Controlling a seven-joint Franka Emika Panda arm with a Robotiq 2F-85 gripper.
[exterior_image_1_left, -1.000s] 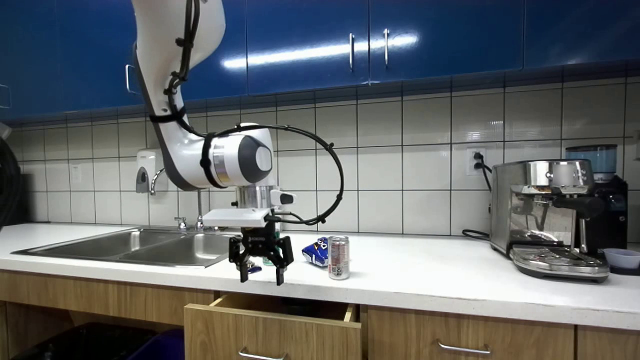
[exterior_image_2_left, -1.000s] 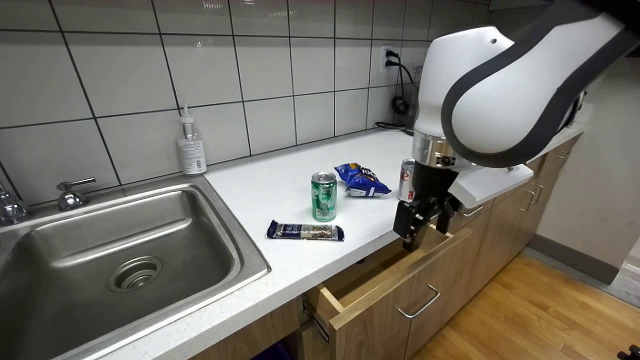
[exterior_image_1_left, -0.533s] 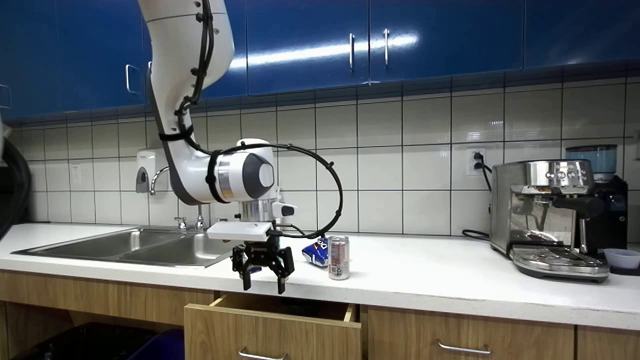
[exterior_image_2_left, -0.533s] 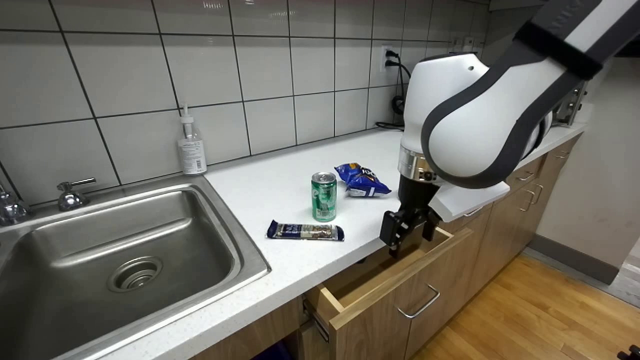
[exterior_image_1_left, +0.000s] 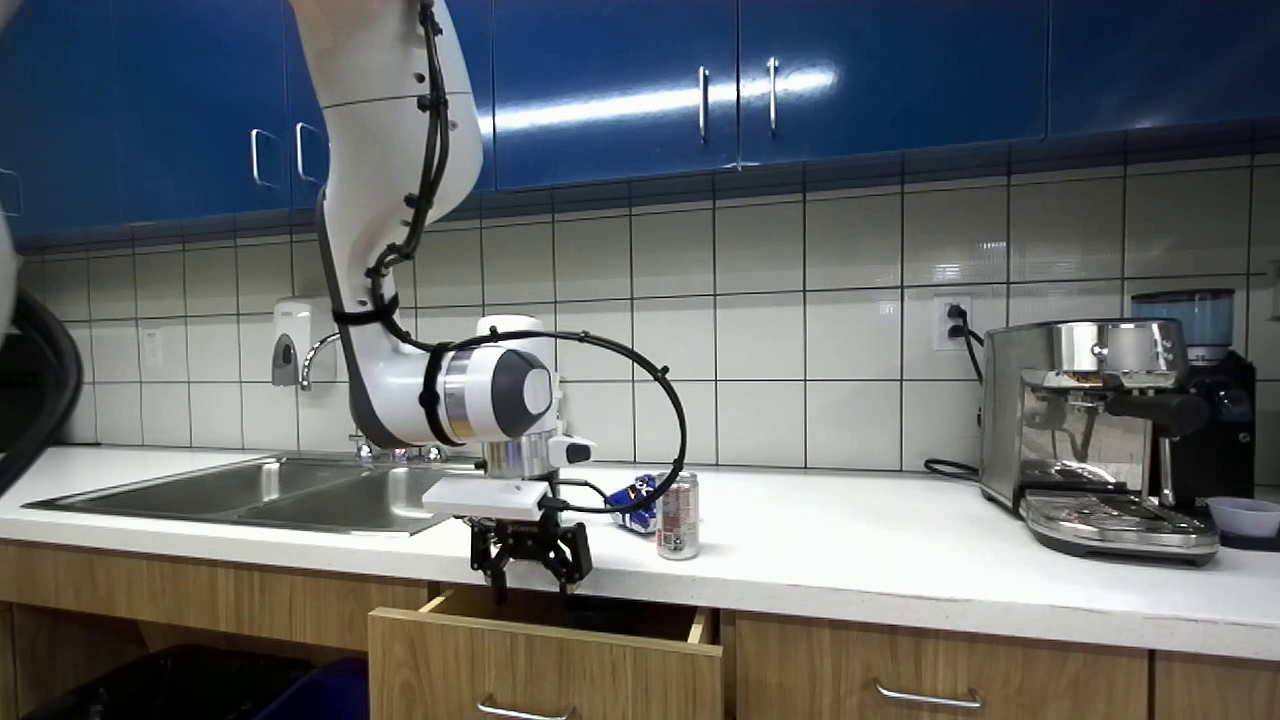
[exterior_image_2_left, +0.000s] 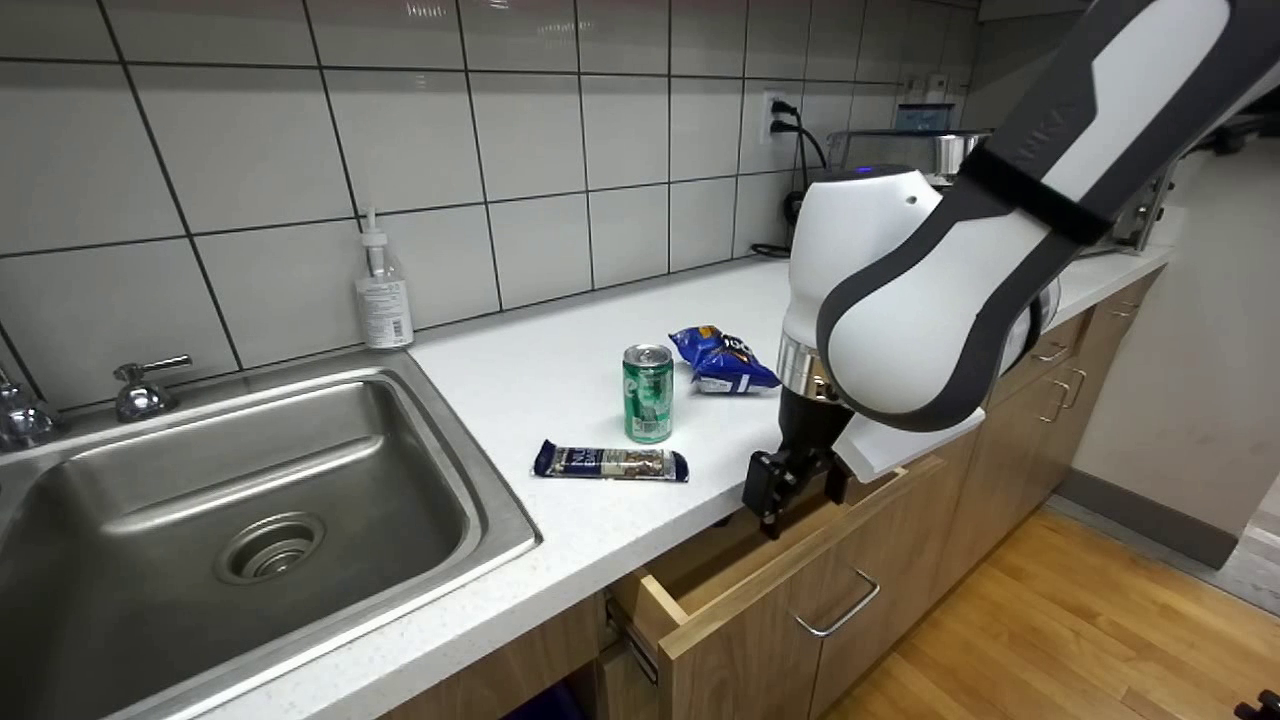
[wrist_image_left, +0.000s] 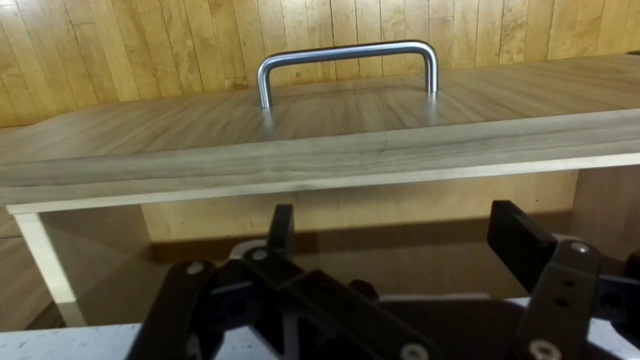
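My gripper (exterior_image_1_left: 535, 588) points down over the pulled-out wooden drawer (exterior_image_2_left: 665, 655), fingers wide apart and nothing between them. In an exterior view the gripper's tips (exterior_image_2_left: 770, 530) sit at the drawer's opening, just off the counter edge. The wrist view shows the drawer front's top edge (wrist_image_left: 320, 165) beyond both fingers (wrist_image_left: 283, 225), with the inside of the drawer below. A small dark object (wrist_image_left: 364, 289) is partly visible behind a finger link; I cannot tell what it is. A metal handle (wrist_image_left: 347, 52) juts from the drawer front.
On the counter (exterior_image_2_left: 560, 370) stand a green can (exterior_image_2_left: 648, 395) and a silver can (exterior_image_1_left: 678, 515). A blue snack bag (exterior_image_2_left: 722, 362) and a wrapped bar (exterior_image_2_left: 610, 463) lie near them. The sink (exterior_image_2_left: 270, 470) is at one side, an espresso machine (exterior_image_1_left: 1090, 430) at the other.
The arm has come down steadily, bringing the open gripper from above the counter edge to the drawer's opening. The silver can is now hidden behind the arm in an exterior view.
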